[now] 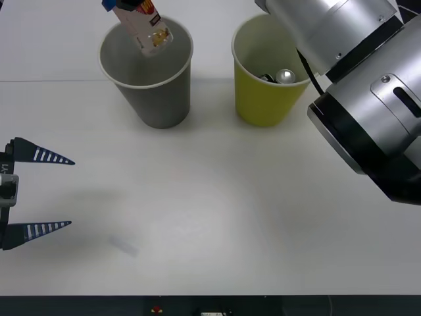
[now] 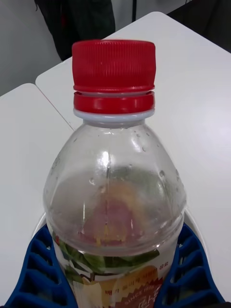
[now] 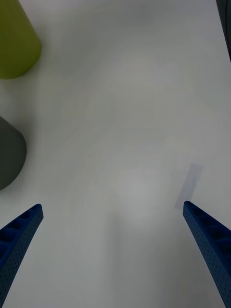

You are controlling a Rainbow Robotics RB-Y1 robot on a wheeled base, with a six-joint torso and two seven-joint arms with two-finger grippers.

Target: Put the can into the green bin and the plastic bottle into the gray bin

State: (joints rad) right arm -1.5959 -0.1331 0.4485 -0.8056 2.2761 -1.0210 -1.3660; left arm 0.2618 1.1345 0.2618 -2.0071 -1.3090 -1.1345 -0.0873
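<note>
Right gripper (image 2: 115, 288) fingers grip the light, slick, crushable plastic bottle (image 1: 148, 29) mid-body over the gray bin (image 1: 146, 79); left gripper (image 1: 49, 192) fingers spread.

The plastic bottle (image 1: 146, 27) was cut off at the frame's top edge, cap out of sight. The can (image 1: 284, 76) lay partly hidden behind the green bin's (image 1: 263, 99) wall.

The gray bin (image 1: 147, 72) stands left of the green bin (image 1: 266, 82), which holds the can (image 1: 285, 76).
</note>
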